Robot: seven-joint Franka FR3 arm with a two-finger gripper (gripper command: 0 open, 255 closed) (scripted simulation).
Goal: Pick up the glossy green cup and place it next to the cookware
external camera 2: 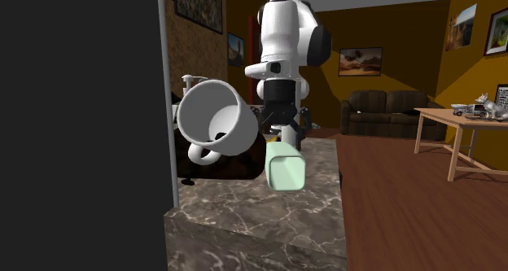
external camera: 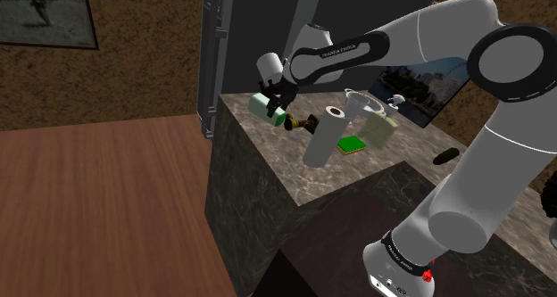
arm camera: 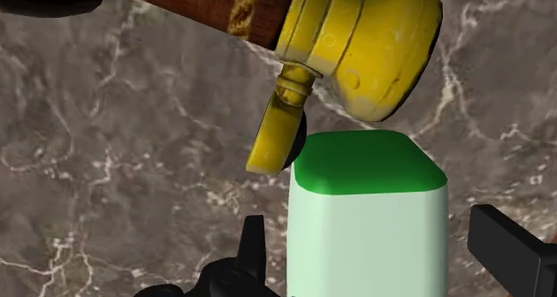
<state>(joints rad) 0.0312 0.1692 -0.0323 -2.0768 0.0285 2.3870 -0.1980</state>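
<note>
Dim light hangs over the shoulder view, where the white arm [external camera: 464, 161] catches the most brightness and shades to soft grey underneath, while the front of the counter [external camera: 393, 161] falls almost black. In the second exterior view, uneven, warm light washes the orange walls [external camera 2: 383, 25]. A dark slab [external camera 2: 81, 107] blanks that view's left, and a white mug [external camera 2: 213, 119] close to the lens looms outsized. The wrist view is brightest: the pale cup [arm camera: 366, 224] glows flatly, a yellow knob [arm camera: 384, 45] shows mottled sheen, and the fingers [arm camera: 509, 242] read as unlit black.
</note>
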